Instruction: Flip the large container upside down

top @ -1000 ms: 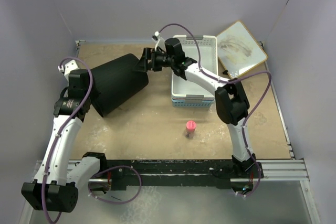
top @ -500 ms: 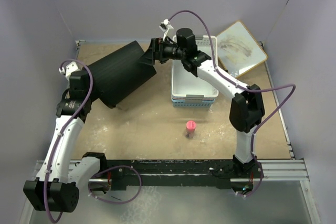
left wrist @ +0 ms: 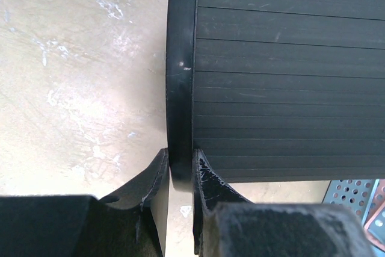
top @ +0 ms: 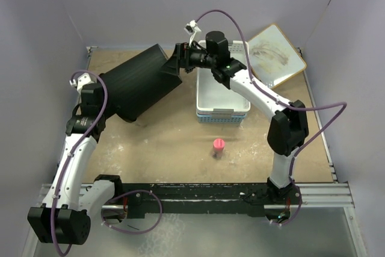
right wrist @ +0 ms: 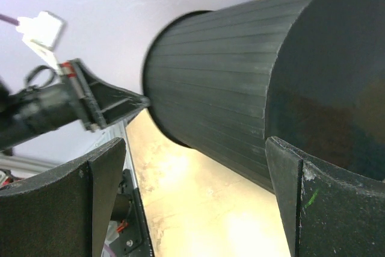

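- At the left rear of the tabletop [top: 174, 142], the black bucket [top: 135, 85] lies tilted on its side, with its closed bottom toward the right.
- Left hand [left wrist: 179, 176] pinches the bucket's rim, one finger on either side.
- Right hand [top: 175, 64] is spread wide at the bucket's bottom; contact is unclear.

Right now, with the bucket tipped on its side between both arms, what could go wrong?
1. The left fingers pinch only the rim of the large container; it could pivot or slip out.
2. The right fingers stand open at its base, not clamping, so that end may slide off.
3. The white basket sits close; a falling container could hit it.
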You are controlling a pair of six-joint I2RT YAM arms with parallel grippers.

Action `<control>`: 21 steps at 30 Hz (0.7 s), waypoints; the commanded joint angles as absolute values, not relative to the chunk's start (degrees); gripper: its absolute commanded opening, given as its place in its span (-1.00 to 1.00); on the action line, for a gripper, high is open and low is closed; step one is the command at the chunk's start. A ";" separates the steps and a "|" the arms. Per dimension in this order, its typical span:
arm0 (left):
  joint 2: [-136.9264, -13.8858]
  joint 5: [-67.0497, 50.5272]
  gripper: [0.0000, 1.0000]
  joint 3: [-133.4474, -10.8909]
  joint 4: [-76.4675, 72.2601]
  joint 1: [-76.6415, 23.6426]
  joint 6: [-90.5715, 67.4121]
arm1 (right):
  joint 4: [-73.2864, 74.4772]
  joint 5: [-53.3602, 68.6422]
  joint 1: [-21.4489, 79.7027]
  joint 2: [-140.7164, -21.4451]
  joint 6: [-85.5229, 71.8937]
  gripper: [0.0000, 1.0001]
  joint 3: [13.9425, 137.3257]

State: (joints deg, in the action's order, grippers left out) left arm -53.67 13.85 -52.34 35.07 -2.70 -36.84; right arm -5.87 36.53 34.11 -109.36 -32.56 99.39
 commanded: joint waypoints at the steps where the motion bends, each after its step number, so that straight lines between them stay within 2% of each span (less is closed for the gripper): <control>1: -54.57 5.38 -1.00 -51.29 26.49 -3.69 -39.09 | -10.33 46.47 38.42 -101.27 -33.39 1.00 99.92; 11: -55.00 5.14 -1.00 -45.43 15.93 -3.69 -43.73 | -7.30 46.32 41.22 -102.52 -31.86 0.99 100.12; 21: -55.16 7.10 -1.00 -41.08 13.65 -3.69 -44.97 | -6.03 45.78 44.03 -106.35 -32.03 0.99 101.24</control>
